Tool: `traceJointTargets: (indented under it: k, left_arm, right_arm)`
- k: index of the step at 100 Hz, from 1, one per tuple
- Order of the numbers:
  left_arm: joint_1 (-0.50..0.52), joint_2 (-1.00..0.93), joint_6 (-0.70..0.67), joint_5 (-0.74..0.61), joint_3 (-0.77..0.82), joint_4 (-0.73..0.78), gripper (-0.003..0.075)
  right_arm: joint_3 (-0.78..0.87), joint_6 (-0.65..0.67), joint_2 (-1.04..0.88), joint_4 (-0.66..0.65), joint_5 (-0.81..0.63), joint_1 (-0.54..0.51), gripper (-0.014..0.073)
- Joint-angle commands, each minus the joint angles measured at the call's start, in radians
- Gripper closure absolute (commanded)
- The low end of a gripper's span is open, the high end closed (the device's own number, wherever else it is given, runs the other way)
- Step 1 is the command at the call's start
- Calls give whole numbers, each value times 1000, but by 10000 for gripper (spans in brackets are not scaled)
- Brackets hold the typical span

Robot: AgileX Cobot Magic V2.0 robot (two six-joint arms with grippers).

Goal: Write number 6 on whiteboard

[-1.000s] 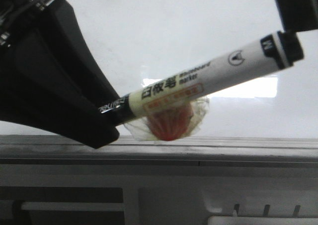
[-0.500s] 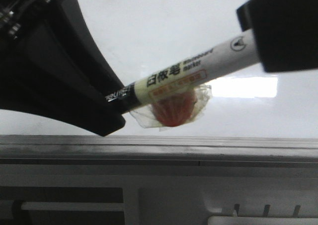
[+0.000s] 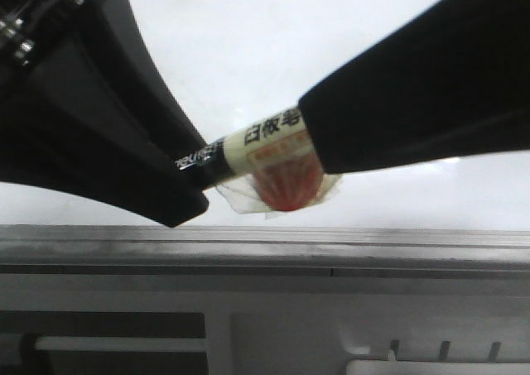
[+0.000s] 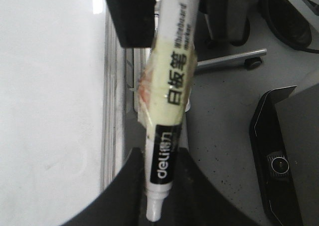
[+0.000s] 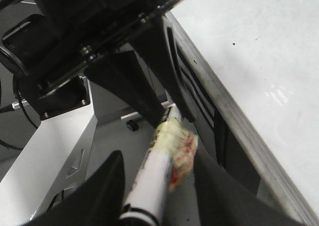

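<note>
My left gripper (image 3: 192,189) is shut on the cap end of a white whiteboard marker (image 3: 257,139), which carries yellowish tape and a red blob. In the left wrist view the marker (image 4: 169,86) runs up from between the fingers of the left gripper (image 4: 158,186). My right gripper (image 3: 319,139) is open with its fingers on either side of the marker's tail end. In the right wrist view the marker (image 5: 159,176) lies between the fingers of the right gripper (image 5: 159,191), with gaps on both sides. The whiteboard (image 3: 248,44) is behind. No number 6 shows on it.
The board's grey metal rail (image 3: 248,244) runs along its near edge, also in the right wrist view (image 5: 234,121). A tiny black dot (image 5: 233,44) is on the board. A black device (image 4: 284,156) and a metal rod (image 4: 229,59) are on the grey floor beyond the board.
My right gripper has moved left along the marker and now covers its tail end and much of the barrel. The left gripper and marker have barely moved.
</note>
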Motion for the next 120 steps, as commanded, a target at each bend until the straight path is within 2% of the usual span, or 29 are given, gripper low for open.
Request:
traceJointTargets:
  k: [1,7,20,40,46,53,70,73,78,89,93,108,120]
  left_arm:
    - [-8,-20,-2,-46,-34,-22,739]
    - [-8,-20,-2,-46,-34,-22,739]
    - [-8,-20,-2,-46,-34,-22,739]
    - [-8,-20,-3,-66,-34,-25,738]
    - [-8,-20,-3,-68,-34,-31,716]
    - [-8,-20,-3,-69,-34,-31,627]
    - [-8,-58,-8,-72,-34,-31,235]
    - [-8,-77,-8,-74,-34,-31,181]
    - [-8,-112,-16,-85,-34,-31,148]
    - [6,-209,-101,-110,-34,-31,172]
    - [22,-254,-158,-113,-34,-31,192]
    - [119,-431,-356,-115,13,-20,325]
    - [200,-578,-438,-117,97,-16,454]
  right_arm:
    - [-33,-20,5,55,13,3,392]
    - [-43,-22,12,55,16,3,454]
    - [-52,-25,19,55,14,3,666]
    - [-52,-25,31,55,22,3,663]
    - [-52,-25,31,55,18,3,663]
    - [-52,-25,29,55,12,3,652]
    - [-52,-23,-17,53,-44,3,652]
    - [-52,-14,-33,53,-61,3,652]
    - [-52,11,-58,43,-88,3,652]
    - [-52,104,-147,-50,-150,3,652]
    - [-52,174,-187,-126,-170,3,652]
    - [-52,455,-346,-413,-185,3,645]
    - [-52,634,-443,-622,-194,-2,645]
